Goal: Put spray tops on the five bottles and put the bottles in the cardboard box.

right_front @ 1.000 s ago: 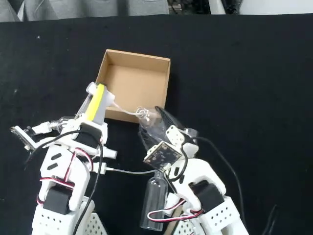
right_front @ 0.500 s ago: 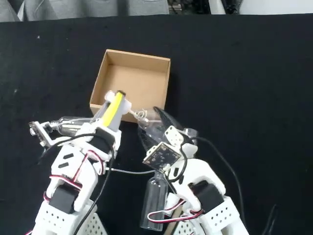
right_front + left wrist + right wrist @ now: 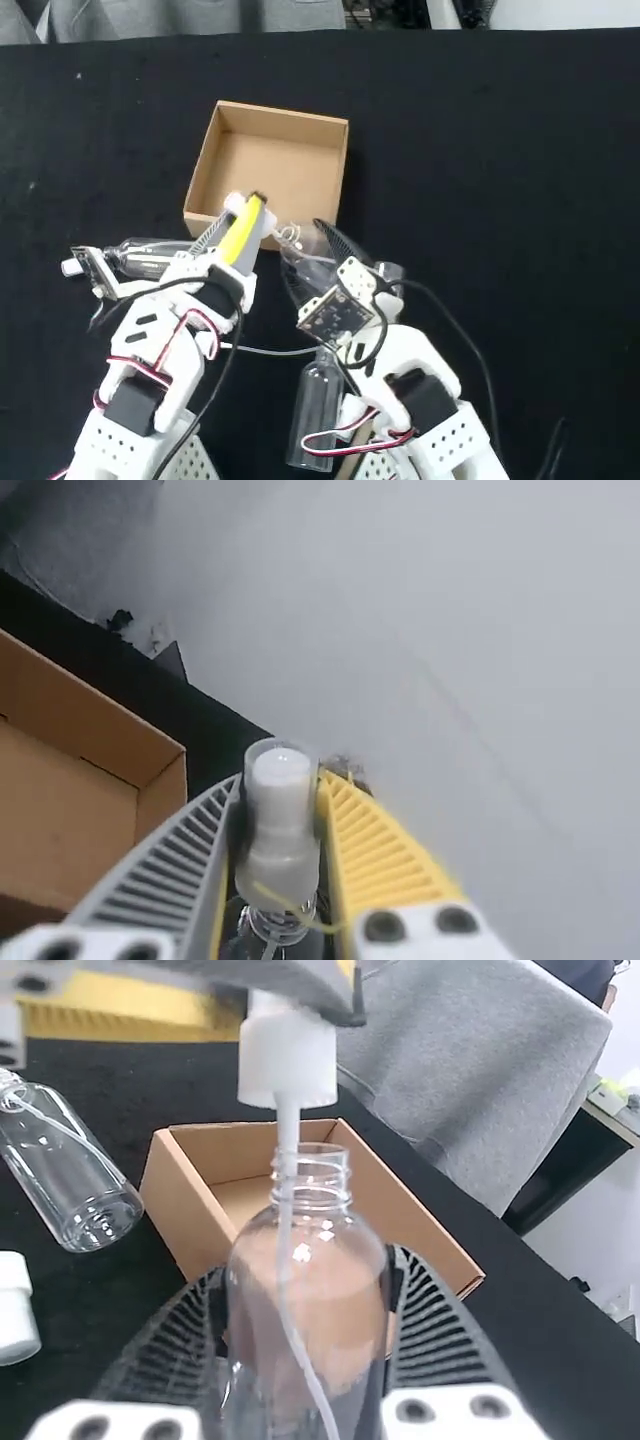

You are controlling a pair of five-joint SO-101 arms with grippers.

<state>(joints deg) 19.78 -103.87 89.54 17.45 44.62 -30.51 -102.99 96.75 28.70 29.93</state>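
Observation:
My left gripper [image 3: 243, 208], with one grey and one yellow finger, is shut on a white spray top [image 3: 278, 815] just in front of the cardboard box [image 3: 283, 113]. The spray top [image 3: 290, 1058] hangs over the mouth of a clear bottle [image 3: 305, 1300], and its thin tube runs down into the neck. My right gripper [image 3: 305, 1285] is shut on that bottle [image 3: 312, 262], holding it tilted towards the box [image 3: 190, 1230]. A second clear bottle [image 3: 150, 256] lies on the table beside the left arm.
A third clear bottle [image 3: 315, 405] lies under the right arm near the table's front edge. A small white top [image 3: 14, 1305] rests on the black table near the lying bottle [image 3: 65, 1165]. The box [image 3: 60, 715] is open.
My left arm has swung to the right, carrying the spray top from the box's left front corner to above the held bottle's mouth. The right arm has kept still.

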